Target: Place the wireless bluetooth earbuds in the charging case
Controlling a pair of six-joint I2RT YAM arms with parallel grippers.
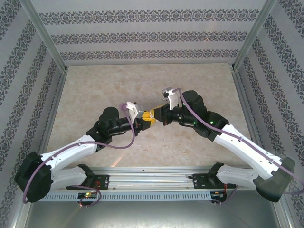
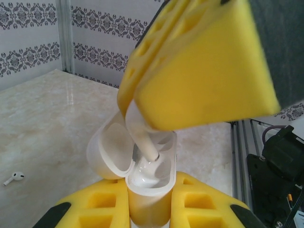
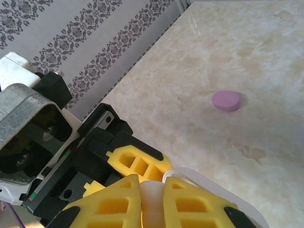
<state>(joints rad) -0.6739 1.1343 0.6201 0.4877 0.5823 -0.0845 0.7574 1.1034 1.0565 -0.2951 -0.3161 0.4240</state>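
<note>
Two YAM arms meet tip to tip above the middle of a beige marble-pattern tabletop (image 1: pixel 142 80). Left gripper (image 2: pixel 149 204): yellow jaws clamped on either side of a white charging case (image 2: pixel 161 183), which is held upright and clear of the tabletop. Its lid (image 2: pixel 111 152) is hinged open, to the left in the left wrist view. Right gripper (image 3: pixel 152 202): yellow jaws closed together on a white earbud (image 2: pixel 142 137), gripped at its head end, which is hidden between the pads. The stem slants downward, with its tip at the mouth of the case just above the inner wells. Whether the stem touches the inside of the case cannot be told. Second white earbud (image 2: pixel 15 177): lying loose on the tabletop, well apart from the case, at the lower left of the left wrist view. Purple oval case (image 3: pixel 225 100): closed and lying flat on the tabletop, well apart from both grippers, in the right wrist view. Surround: walls (image 1: pixel 142 40) papered in grey floral bands enclose the tabletop on three sides, with aluminium frame posts (image 1: pixel 47 38) at the corners.
</note>
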